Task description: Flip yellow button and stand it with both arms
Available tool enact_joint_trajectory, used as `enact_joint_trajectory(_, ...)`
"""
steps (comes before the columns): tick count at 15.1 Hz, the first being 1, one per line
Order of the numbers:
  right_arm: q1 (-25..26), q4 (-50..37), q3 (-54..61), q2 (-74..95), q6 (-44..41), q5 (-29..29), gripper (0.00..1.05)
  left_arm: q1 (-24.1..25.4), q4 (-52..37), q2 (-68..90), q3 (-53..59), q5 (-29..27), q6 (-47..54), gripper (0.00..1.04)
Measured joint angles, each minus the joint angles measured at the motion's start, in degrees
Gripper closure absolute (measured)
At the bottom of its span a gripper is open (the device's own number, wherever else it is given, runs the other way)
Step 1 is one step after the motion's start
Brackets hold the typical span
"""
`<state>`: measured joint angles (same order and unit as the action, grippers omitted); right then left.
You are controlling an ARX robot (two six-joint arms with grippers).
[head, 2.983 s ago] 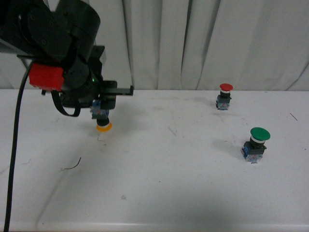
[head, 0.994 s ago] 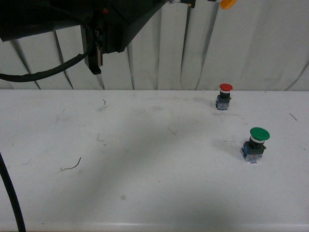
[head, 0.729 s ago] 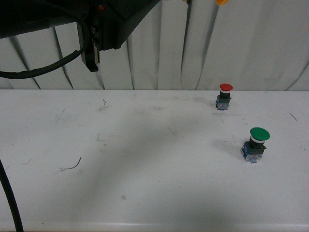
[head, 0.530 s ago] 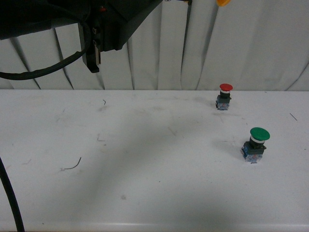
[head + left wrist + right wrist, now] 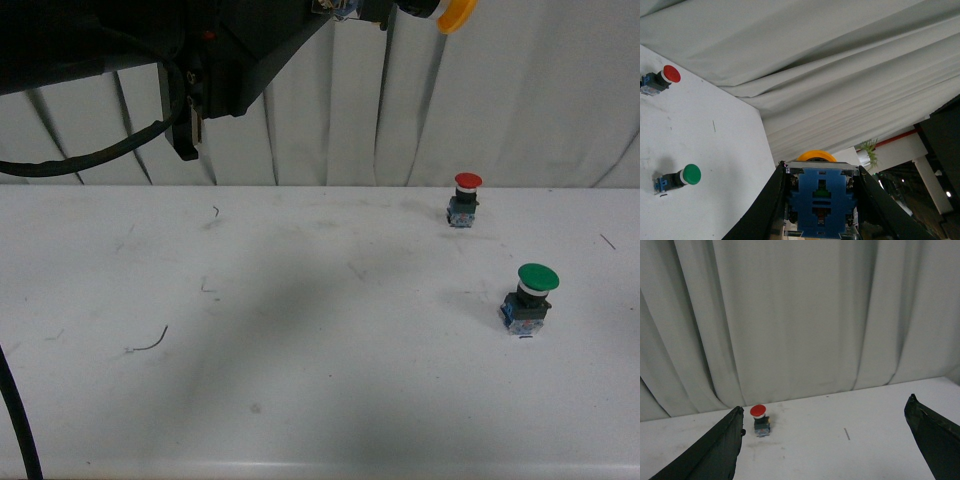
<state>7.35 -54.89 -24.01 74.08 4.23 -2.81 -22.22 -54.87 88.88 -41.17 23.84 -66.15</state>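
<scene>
1. The pale pleated curtain (image 5: 520, 90) fills the whole background behind the table.
2. The white table (image 5: 330, 380) spreads across the lower front view, scuffed, with a broad shadow on its middle.
3. The left arm (image 5: 120, 40), black and bulky, crosses the upper left corner of the front view, raised well above the table, with a black cable hanging from it.
4. The right gripper (image 5: 825, 445) is spread wide. In its wrist view we see its two black fingers (image 5: 715, 452) far apart with nothing between them, facing the curtain and the far side of the table.
5. The left gripper (image 5: 821, 167) pinches the yellow button (image 5: 821, 195), one black finger pressed against each side of its blue base.
6. The yellow button hangs high in the air, clear of the table, at the top edge of the front view in front of the curtain. Its blue base faces the left wrist camera and its yellow cap (image 5: 456, 14) points away from the gripper.
7. The green button (image 5: 530, 295) stands upright on the right side of the table, nearer to us than the red one.
8. The red button (image 5: 465, 198) stands upright near the far edge, close to the curtain and well apart from the green button.
9. A thin curved scrap of wire (image 5: 150, 342) lies on the left side of the table.
</scene>
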Motion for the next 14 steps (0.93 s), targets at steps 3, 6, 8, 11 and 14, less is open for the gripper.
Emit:
enact_joint_trajectory(3, -4.02, 1.14, -12.66, 15.65, 4.57, -3.63, 0.06, 0.09, 0.24, -0.11, 0.00, 0.00, 0.17, 0.72)
enact_joint_trajectory(6, -9.07, -7.26, -13.75, 13.16, 12.76, -13.22, 0.06, 0.11, 0.70, -0.11, 0.00, 0.02, 0.44, 0.72)
enact_joint_trajectory(8, -12.92, -17.18, -11.61, 11.21, 21.66, -21.75, 0.06, 0.20, 0.76, -0.11, 0.00, 0.00, 0.52, 0.72)
enact_joint_trajectory(11, -17.40, -18.75, -7.96, 11.47, 36.04, -30.36, 0.06, 0.17, 1.29, -0.11, 0.00, 0.02, 0.61, 0.72)
enact_joint_trajectory(14, -17.86, -18.91, -7.45, 14.21, 45.11, -31.34, 0.06, 0.20, 1.64, -0.24, 0.00, 0.02, 0.66, 0.72)
